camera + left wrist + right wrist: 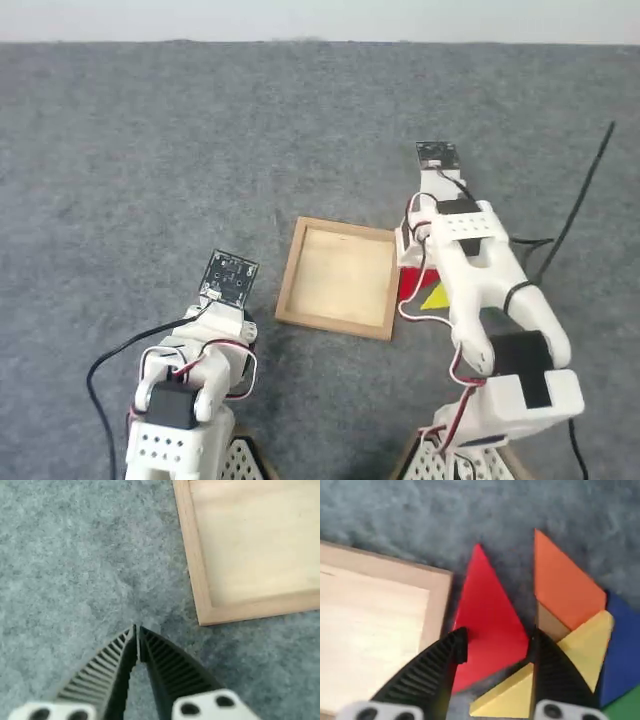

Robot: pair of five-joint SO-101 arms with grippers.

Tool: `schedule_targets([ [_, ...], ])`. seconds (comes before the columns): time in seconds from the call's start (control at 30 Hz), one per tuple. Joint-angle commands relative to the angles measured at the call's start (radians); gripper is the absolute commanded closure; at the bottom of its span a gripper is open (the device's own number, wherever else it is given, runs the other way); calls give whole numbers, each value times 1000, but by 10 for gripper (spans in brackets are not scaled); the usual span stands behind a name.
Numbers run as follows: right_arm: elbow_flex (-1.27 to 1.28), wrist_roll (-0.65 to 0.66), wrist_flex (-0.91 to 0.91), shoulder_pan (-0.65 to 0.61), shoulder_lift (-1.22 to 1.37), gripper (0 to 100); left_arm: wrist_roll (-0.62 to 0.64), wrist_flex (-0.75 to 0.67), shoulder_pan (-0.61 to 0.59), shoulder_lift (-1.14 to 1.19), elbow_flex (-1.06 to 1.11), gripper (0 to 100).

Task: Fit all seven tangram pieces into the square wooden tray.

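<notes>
The wooden tray (340, 275) shows bare floor, tangram pieces (487, 620) lying just beside it.

Open grey mat (150, 150) surrounds the tray (340, 275) on its far, near and left-arm sides. On the remaining side the red triangle (487, 625) lies just beside the tray wall. It is closely flanked by the orange piece (565, 592) and a yellow piece (585, 640), with the right arm (480, 280) overhead.

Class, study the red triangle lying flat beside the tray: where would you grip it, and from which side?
I'd take the red triangle across its two long edges, mid-length, from straight above: it lies flat on the carpet, so only edges offer purchase. The open right pincer straddles it there.
</notes>
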Motion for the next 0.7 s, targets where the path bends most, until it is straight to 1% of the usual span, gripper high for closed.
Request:
schedule_targets([
  [0.0,-2,14,33,31,15,783,5,5,-5,-21,-12,987],
  [0.23,-2,21,91,24,21,782,5,5,-5,-21,-12,987],
  [0.33,-2,60,120,-22,18,782,5,5,-5,-21,-12,987],
  [0.43,0,66,130,-81,18,782,5,5,-5,-21,-12,987],
  [0.6,12,86,130,-99,13,779,5,5,-5,-21,-12,987],
  [0.67,32,110,119,-101,-8,752,5,5,-5,-21,-12,987],
])
